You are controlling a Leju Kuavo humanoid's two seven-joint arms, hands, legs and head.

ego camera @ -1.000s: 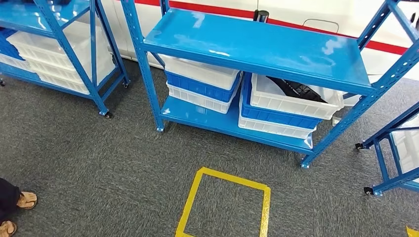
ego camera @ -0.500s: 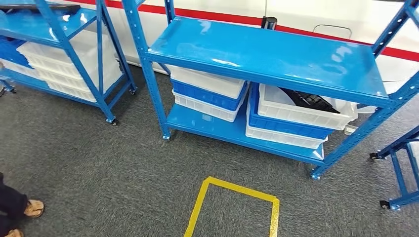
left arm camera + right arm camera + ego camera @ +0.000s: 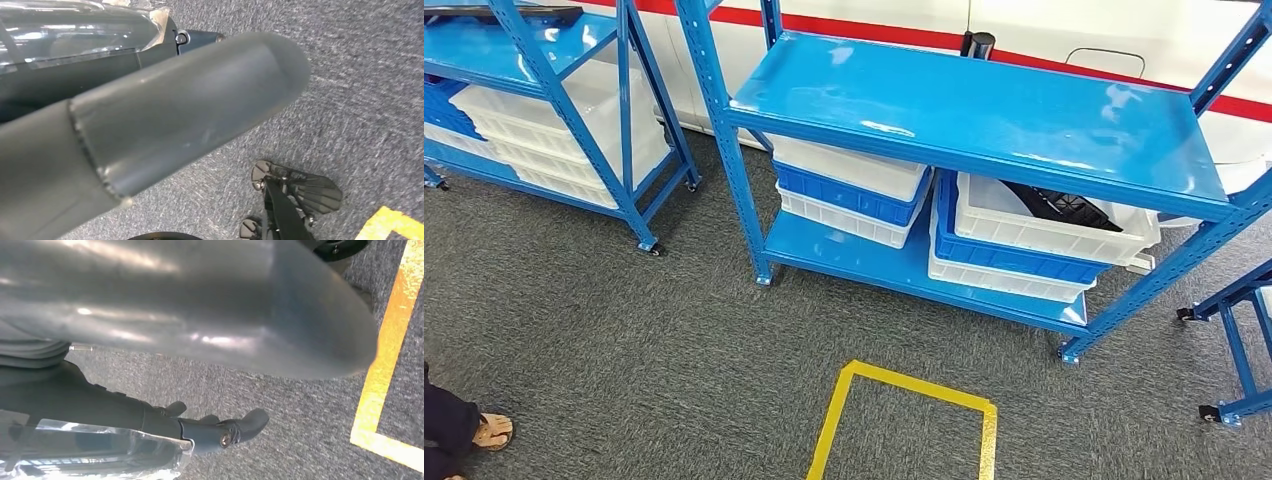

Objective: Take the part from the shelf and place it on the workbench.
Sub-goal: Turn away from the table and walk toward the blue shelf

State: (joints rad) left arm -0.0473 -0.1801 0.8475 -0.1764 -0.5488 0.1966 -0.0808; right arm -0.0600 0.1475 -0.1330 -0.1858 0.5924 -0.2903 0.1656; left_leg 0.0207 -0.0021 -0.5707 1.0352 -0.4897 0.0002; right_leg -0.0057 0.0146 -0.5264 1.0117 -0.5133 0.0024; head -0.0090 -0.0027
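The part (image 3: 1064, 207), a black ribbed piece, lies in the top white bin (image 3: 1054, 235) on the right of the shelf's (image 3: 974, 110) lower deck, half hidden under the upper deck. That bin sits on a blue one, with a second stack beside it to the left. I judge we are at the approach step: nothing is grasped. My left hand (image 3: 150, 120) and right hand (image 3: 200, 310) hang over grey carpet, and I cannot tell how their fingers stand (the thumbs crowd both wrist views). A yellow square (image 3: 909, 425) marks the floor before the shelf. Next I should step in, then reach low under the upper deck.
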